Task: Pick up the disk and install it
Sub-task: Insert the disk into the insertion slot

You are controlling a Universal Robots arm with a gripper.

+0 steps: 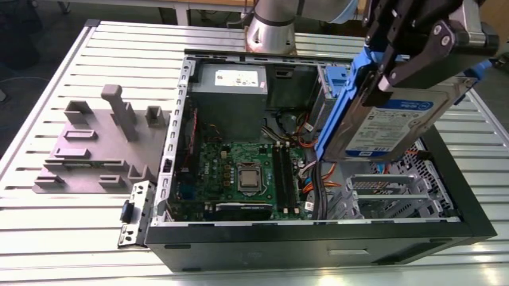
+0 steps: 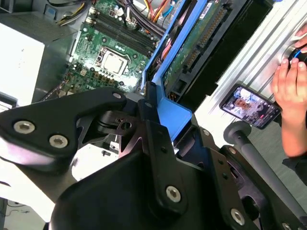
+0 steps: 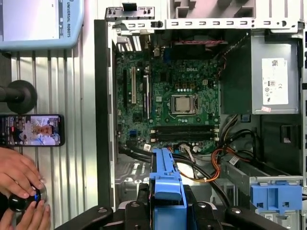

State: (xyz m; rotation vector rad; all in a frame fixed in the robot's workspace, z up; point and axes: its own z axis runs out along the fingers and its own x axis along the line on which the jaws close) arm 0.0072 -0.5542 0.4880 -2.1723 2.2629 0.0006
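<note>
- Disk (image 1: 394, 122) hangs in the air over the open case (image 1: 318, 238), toward the exterior view's right. Its label faces out, and it is tilted with its lower end down toward the cables (image 1: 306, 138) and the cage (image 1: 390, 189). It looks apart from both, though I cannot judge the gap.
- Gripper (image 1: 402, 65) is clenched on the disk's upper end, with a black finger on each side of the blue frame. Nothing supports the lower end.
- Slip risk: with the grasp so near one end, the weight hangs well below the fingers. As I see it, a jolt could swing the disk or work it loose, and it would drop onto the board (image 3: 177, 105) or the cables.
- Snag risk: orange and black cables loop across the space just beside the cage. A corner of the frame could catch one and drag a plug out, or wedge the disk crooked.
- Alignment risk: the disk is tilted against the cage's rails. If it meets them at this angle, I would expect it to jam or scrape rather than seat.
- Another blue bracket (image 3: 276, 196) sits nearby in the case, so the disk could be steered to the wrong slot.
- Hand (image 3: 19, 172) rests on the table (image 1: 47, 238) just beside the case, near a phone (image 3: 31, 130). A wide sweep of the arm on that side could reach it.
</note>
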